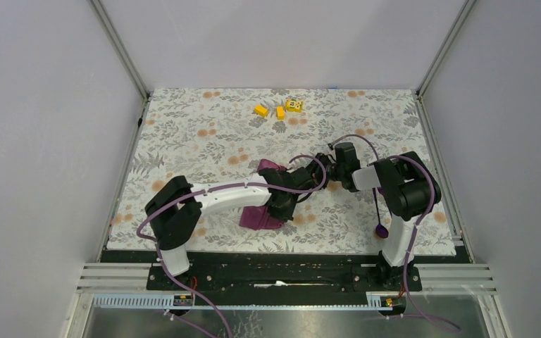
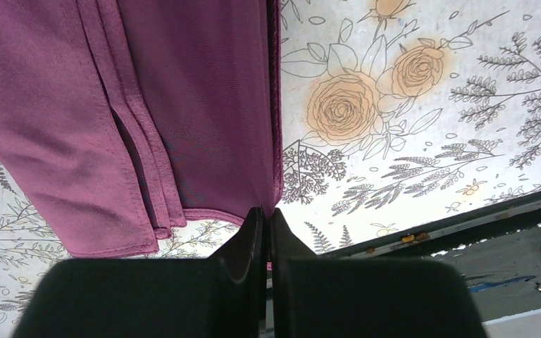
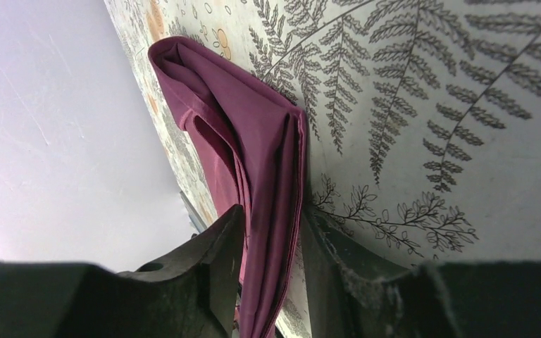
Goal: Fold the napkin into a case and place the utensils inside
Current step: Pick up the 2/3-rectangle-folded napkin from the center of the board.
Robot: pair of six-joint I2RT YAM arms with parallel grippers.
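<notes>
Folded napkin (image 2: 183, 105) on tablecloth (image 3: 430, 141), both arms at it.
Left gripper (image 2: 268, 218) pinched tight on napkin's edge; right gripper (image 3: 271, 225) narrow, fingers straddling the folded layers, can't tell if clamped.

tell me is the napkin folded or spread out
Folded. The napkin shows several stacked layers with parallel edges, forming a narrow strip on the tablecloth.

We see plain pale walls (image 1: 42, 105) on three sides, metal posts (image 1: 121, 49) in the far corners, and a floral tablecloth (image 1: 197, 127) under even light.
</notes>
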